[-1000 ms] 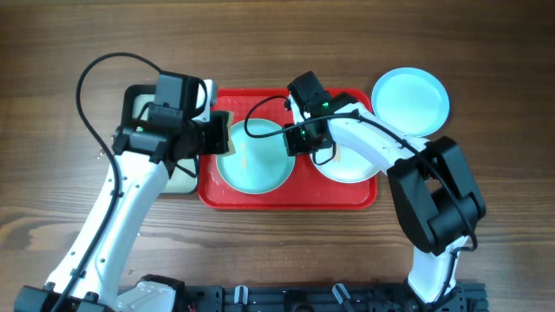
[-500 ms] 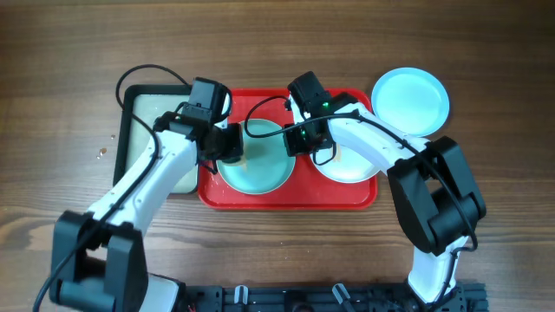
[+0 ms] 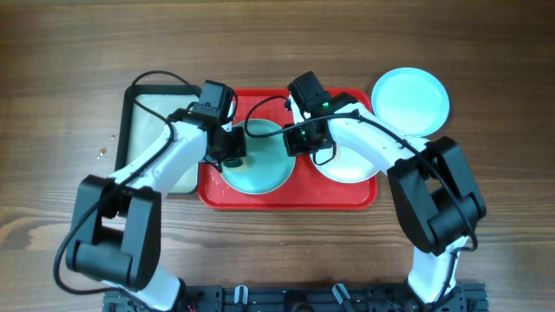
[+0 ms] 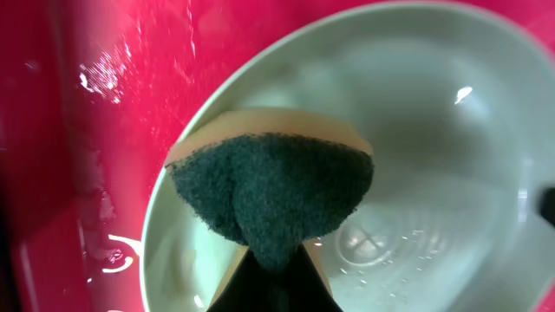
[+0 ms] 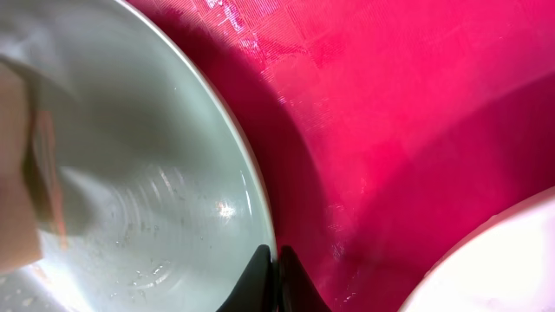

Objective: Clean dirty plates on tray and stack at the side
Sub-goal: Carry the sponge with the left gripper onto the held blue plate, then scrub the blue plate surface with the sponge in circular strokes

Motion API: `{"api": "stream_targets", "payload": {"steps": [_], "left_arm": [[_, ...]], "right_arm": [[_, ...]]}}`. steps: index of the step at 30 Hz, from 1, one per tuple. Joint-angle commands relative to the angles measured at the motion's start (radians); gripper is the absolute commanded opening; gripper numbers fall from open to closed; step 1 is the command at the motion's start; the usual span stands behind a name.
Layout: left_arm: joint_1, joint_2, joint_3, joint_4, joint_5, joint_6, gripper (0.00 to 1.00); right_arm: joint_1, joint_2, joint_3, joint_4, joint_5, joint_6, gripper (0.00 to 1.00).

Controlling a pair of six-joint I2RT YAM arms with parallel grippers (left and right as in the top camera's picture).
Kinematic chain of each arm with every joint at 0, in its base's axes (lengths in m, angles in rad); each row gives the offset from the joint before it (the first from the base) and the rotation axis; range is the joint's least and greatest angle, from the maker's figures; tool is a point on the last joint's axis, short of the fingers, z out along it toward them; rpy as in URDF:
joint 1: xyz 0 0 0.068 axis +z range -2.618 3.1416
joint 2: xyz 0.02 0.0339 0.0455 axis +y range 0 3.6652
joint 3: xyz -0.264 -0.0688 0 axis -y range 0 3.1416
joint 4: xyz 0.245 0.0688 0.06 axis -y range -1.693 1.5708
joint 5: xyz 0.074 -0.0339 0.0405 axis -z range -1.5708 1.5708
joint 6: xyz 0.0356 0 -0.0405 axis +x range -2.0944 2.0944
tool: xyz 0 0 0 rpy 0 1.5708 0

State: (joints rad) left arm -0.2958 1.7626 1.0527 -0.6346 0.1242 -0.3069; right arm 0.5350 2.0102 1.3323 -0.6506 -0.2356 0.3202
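As your left gripper (image 3: pixel 232 151) clamps the green scouring sponge (image 4: pixel 273 195) over the turquoise round plate's (image 3: pixel 264 170) left rim — plate on the red plastic tray (image 3: pixel 290 198) — sweep rightward, toward the closed right gripper (image 5: pixel 271 263).

Brown wooden worktop under soft overhead light

The worktop (image 3: pixel 69 52) fills the overhead view from edge to edge. Its surface is a warm mid-brown, with darker grain streaks running left to right (a paler, more strongly figured patch lies low on the left side). The light comes from above and is even, so shadows on the wood are short, faint and blurred at their edges. A few small pale specks (image 3: pixel 102 152) sit on the wood towards the left. Along the near edge a dark rail (image 3: pixel 303 299) with bracket-like fittings crosses the bottom of the view, partly cut off.
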Motion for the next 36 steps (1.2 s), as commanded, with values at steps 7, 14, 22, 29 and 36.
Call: {"api": "stream_targets", "payload": {"steps": [7,14,22,29,36], "left_arm": [[-0.053,0.101,-0.006,0.014,-0.009,-0.046,0.04],[-0.062,0.151,-0.006,0.016,0.079,-0.068,0.04],[-0.062,0.153,-0.006,0.056,0.209,-0.069,0.04],[-0.063,0.153,-0.006,0.076,0.285,-0.072,0.04],[-0.068,0.153,-0.006,0.108,0.370,-0.072,0.04]], "right_arm": [[0.001,-0.019,0.003,-0.004,-0.002,-0.003,0.04],[0.001,-0.019,0.003,-0.001,-0.002,-0.002,0.04],[0.001,-0.019,0.003,0.003,-0.002,-0.002,0.04],[0.001,-0.019,0.003,0.004,-0.002,-0.002,0.04],[0.001,-0.019,0.003,0.006,-0.002,-0.002,0.04]]}}
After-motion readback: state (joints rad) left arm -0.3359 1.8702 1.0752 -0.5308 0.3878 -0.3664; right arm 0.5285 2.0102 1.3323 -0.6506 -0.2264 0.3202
